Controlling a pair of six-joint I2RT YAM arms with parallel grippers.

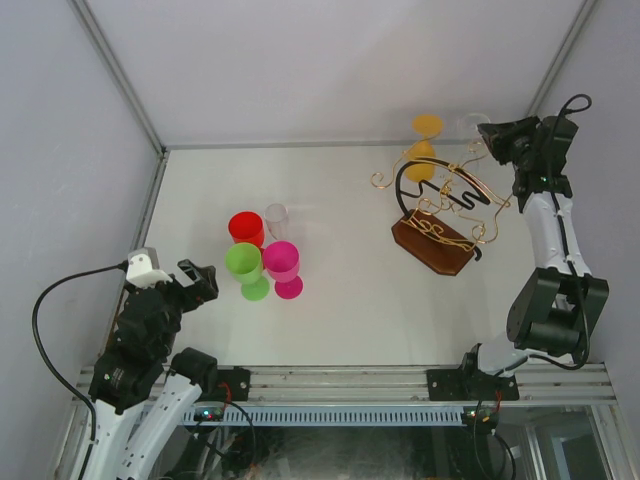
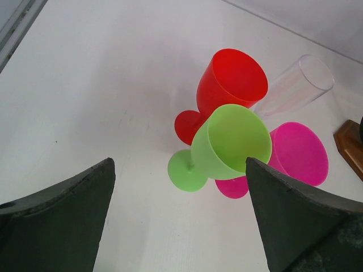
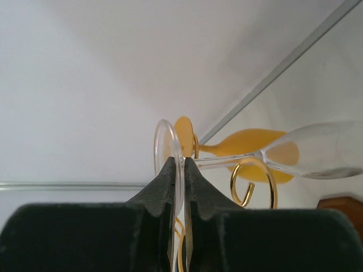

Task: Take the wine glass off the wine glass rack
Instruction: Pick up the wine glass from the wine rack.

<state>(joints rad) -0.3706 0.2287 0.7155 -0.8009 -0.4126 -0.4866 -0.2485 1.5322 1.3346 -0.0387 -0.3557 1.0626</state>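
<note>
The wine glass rack [image 1: 430,243] stands towards the far right corner of the counter [image 1: 340,190], its dark wooden base carrying a black wavy arch and gold wire arms. At the rack's far side the right hand [image 1: 492,135] is pressed together on the round foot of the clear wine glass [image 3: 309,152], pinching the disc edge-on between its fingertips [image 3: 170,175]. The glass lies roughly level, its stem running from the foot past a gold curl [image 3: 252,181] to the bowl. Whether the stem rests on the wire cannot be made out. Just left of it hangs a yellow glass [image 1: 427,130], also on the rack's far side.

The left hand [image 1: 203,278] hovers near the near left corner, its fingers [image 2: 74,221] spread wide and holding nothing. Ahead of it, left of the counter's middle, a red glass [image 1: 245,227], a green glass [image 1: 243,262], a pink glass [image 1: 281,260] and a clear tumbler [image 1: 276,215] stand close together, well apart from the rack
</note>
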